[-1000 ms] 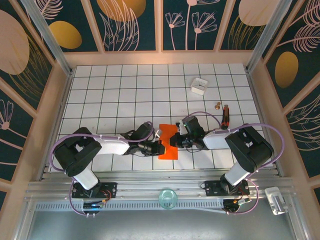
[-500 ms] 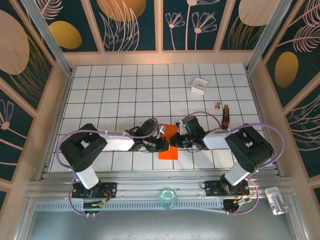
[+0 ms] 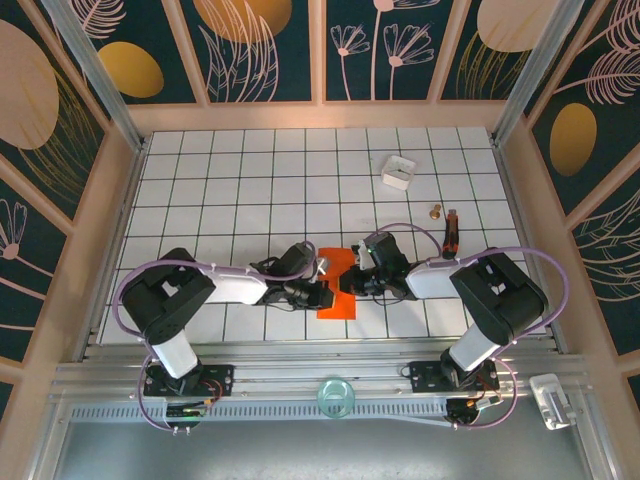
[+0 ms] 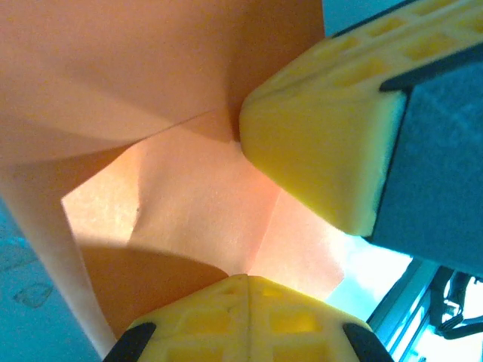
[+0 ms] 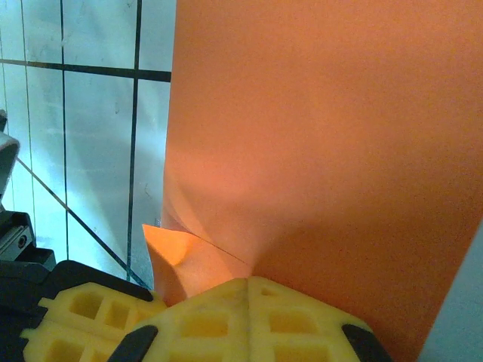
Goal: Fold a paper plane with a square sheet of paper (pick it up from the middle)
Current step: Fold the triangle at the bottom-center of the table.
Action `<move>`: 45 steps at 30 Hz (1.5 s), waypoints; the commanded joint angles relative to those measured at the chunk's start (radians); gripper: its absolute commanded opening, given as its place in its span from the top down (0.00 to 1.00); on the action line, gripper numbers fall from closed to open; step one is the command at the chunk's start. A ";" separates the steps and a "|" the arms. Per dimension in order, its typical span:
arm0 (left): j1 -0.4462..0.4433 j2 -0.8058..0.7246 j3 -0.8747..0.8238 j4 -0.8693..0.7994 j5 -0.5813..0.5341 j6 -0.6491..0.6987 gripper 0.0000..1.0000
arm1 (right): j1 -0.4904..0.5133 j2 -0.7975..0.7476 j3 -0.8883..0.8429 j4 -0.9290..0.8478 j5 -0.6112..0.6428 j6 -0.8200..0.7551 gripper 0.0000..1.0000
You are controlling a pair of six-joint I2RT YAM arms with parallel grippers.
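White grid-tiled tabletop (image 3: 230, 190); dark teal wall panels (image 3: 270, 60), gold ovals (image 3: 130, 68), pale leaf drawings (image 3: 400, 45); light wooden frame (image 3: 320, 115); aluminium rail (image 3: 300, 385).

A small white box (image 3: 397, 171) was set on the white gridded tabletop (image 3: 230, 180); a small coppery piece (image 3: 436, 211) was seen nearby.

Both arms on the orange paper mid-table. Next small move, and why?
Probably press the fold flat onto the table. The left gripper and right gripper have jaws shut on the square sheet of paper, close together near its middle, and the left wrist view shows it buckled, not lying flat.
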 commanded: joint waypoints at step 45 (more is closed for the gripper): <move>0.015 -0.045 0.065 -0.038 -0.147 0.017 1.00 | -0.082 -0.355 0.039 -0.487 0.143 -0.092 0.83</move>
